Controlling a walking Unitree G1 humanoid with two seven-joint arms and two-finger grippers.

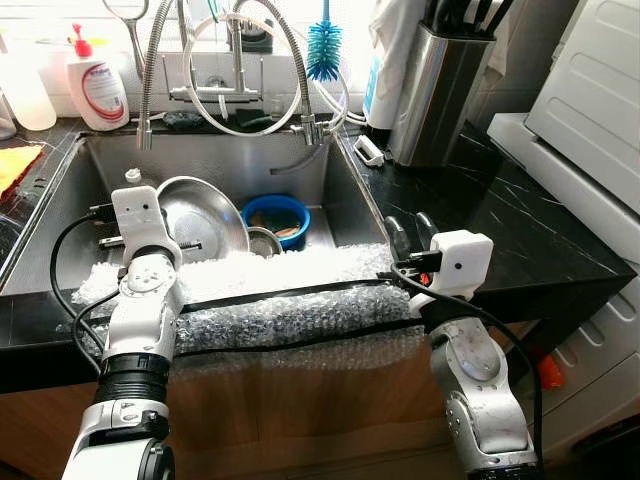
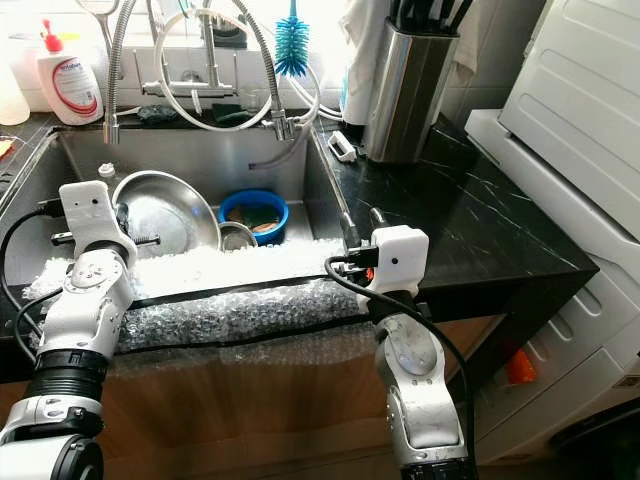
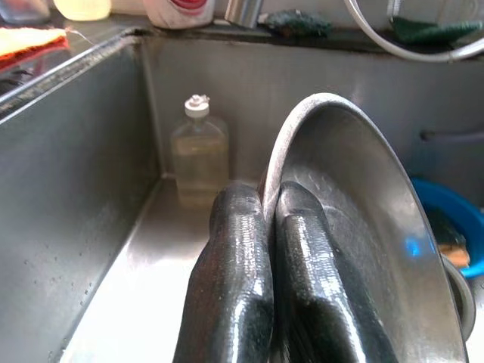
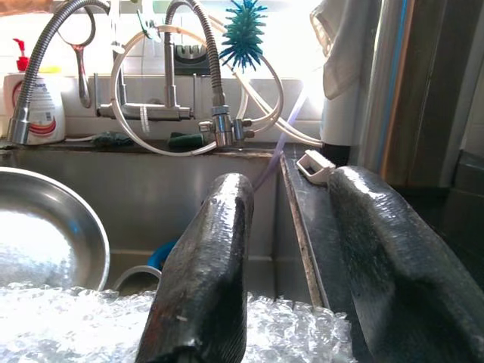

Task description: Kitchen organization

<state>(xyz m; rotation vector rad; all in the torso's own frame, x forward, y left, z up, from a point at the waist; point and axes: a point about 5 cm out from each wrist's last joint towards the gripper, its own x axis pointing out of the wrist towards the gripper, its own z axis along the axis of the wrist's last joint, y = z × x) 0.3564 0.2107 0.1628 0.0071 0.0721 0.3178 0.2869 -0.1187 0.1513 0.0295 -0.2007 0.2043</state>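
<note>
Now, inside the sink [image 1: 330,175], the left gripper [image 3: 268,227] pinches the rim of a steel bowl [image 1: 200,215] standing tilted beside the blue bowl [image 1: 275,218], apparently ready for lifting out, while the right gripper [image 1: 412,238] waits open at the sink's right edge.

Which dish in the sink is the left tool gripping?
The large steel plate, standing on edge with its rim pinched by the left tool; the blue bowl beside it sits untouched.
</note>
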